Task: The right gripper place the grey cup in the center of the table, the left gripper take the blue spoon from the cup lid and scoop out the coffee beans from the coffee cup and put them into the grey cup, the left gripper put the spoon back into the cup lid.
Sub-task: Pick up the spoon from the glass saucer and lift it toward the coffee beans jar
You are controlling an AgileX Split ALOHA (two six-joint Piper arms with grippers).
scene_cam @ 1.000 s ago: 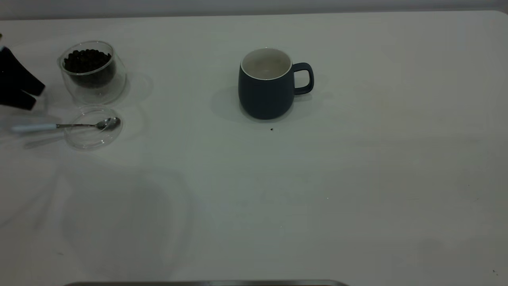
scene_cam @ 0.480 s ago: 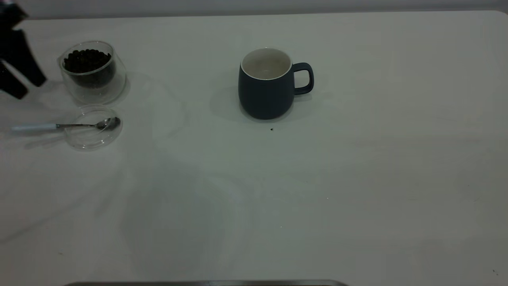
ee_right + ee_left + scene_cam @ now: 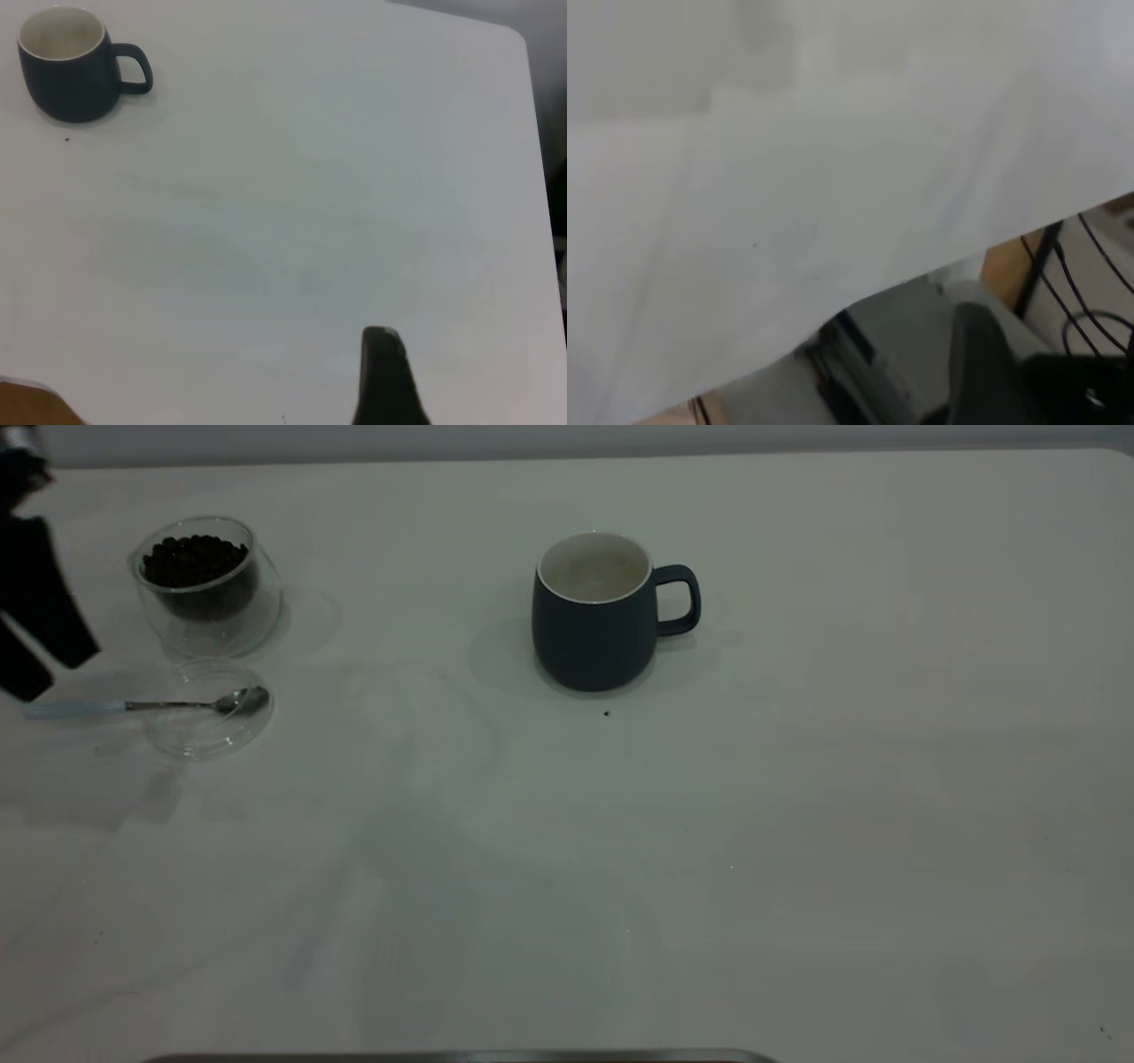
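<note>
The grey cup (image 3: 592, 624) stands upright and empty near the table's middle, handle to the right; it also shows in the right wrist view (image 3: 66, 71). The coffee cup (image 3: 209, 607) with coffee beans (image 3: 195, 560) stands at the far left. In front of it lies the cup lid (image 3: 205, 731), with the blue spoon (image 3: 151, 706) resting bowl in the lid and pale handle pointing left. My left gripper (image 3: 55, 673) hangs open at the left edge, well above the table. Of my right gripper only one finger (image 3: 385, 381) shows, far from the cup.
A dark speck (image 3: 606, 713) lies just in front of the grey cup. The table (image 3: 797, 824) stretches bare to the right and front. The left wrist view shows the table edge (image 3: 921, 274) with cables and a stand beyond it.
My left gripper first rose at the left edge, then moved toward the front, still well above the table. The spoon, lid and both cups have not moved.
</note>
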